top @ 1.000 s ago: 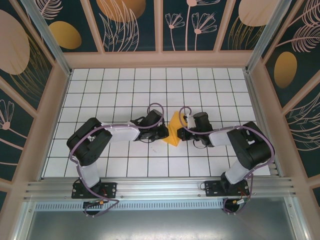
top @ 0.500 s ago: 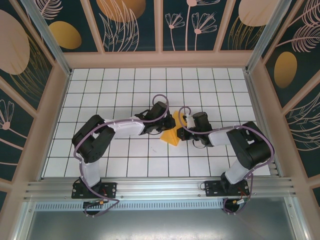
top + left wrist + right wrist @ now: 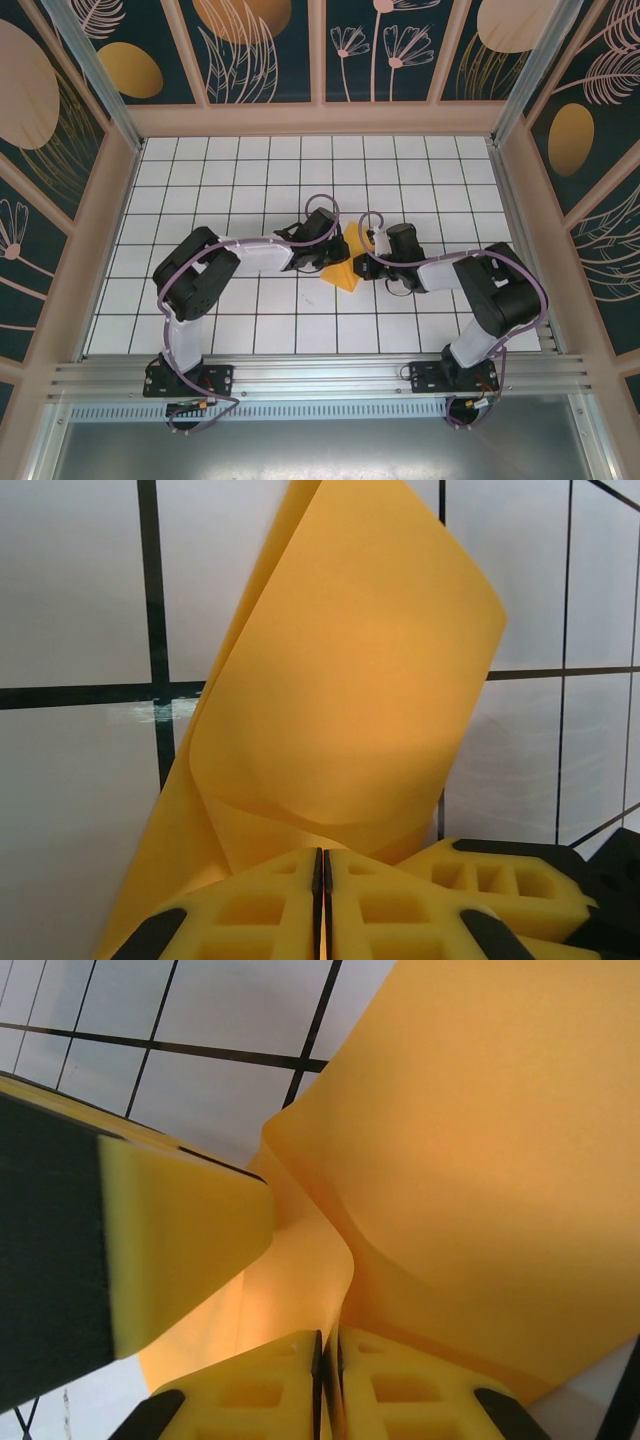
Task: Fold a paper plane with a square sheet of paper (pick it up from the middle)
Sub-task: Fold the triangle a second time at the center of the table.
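Note:
The square sheet of paper (image 3: 344,270), plain orange-yellow, stands bent and curled at the middle of the white tiled floor, between both grippers. My left gripper (image 3: 334,259) comes in from the left. In the left wrist view it (image 3: 322,865) is shut on the sheet's lower edge, and the paper (image 3: 350,680) curls up and away above it. My right gripper (image 3: 363,264) comes in from the right. In the right wrist view it (image 3: 328,1345) is shut on a pinched ridge of the paper (image 3: 480,1140), with a left finger (image 3: 180,1250) close beside it. The paper plane is not yet folded.
White tiles with dark grid lines (image 3: 250,180) spread out on all sides of the paper. Patterned walls (image 3: 320,118) enclose the floor at the back and both sides. An aluminium rail (image 3: 320,375) carrying both arm bases runs along the near edge.
My left arm has swung right and farther back, bringing its gripper onto the paper, where its jaws have closed. The paper's near corner has stayed in place. The right arm has barely moved.

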Robot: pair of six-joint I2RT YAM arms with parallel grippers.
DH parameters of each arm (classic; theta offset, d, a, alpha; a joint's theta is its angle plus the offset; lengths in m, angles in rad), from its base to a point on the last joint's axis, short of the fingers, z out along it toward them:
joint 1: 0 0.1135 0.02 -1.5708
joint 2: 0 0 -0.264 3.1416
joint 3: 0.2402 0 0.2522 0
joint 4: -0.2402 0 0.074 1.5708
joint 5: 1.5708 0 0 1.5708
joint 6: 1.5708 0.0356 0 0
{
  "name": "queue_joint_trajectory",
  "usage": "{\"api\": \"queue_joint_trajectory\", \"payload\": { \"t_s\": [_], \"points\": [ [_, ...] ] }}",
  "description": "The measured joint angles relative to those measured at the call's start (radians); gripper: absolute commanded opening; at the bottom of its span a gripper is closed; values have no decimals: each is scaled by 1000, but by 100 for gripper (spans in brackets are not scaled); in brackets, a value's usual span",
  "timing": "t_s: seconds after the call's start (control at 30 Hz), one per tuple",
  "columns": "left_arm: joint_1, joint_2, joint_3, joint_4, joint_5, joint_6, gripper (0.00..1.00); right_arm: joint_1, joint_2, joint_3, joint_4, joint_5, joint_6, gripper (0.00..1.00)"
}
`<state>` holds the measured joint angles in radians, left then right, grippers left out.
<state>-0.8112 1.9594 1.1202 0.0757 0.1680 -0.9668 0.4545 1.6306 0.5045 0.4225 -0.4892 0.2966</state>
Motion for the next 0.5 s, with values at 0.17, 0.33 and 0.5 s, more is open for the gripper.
{"api": "queue_joint_trajectory", "payload": {
  "t_s": [0.17, 0.33, 0.5],
  "points": [
    [0, 16, -1, 0, 0, 0, 13, -12, -5, 0, 1, -36, 23, 27],
    [0, 16, -2, 3, 0, 0, 13, -29, -8, 0, -1, -83, 45, 34],
    [0, 17, -2, 3, 0, -4, 13, -55, -18, 0, -24, -129, 69, 36]
  ]
}}
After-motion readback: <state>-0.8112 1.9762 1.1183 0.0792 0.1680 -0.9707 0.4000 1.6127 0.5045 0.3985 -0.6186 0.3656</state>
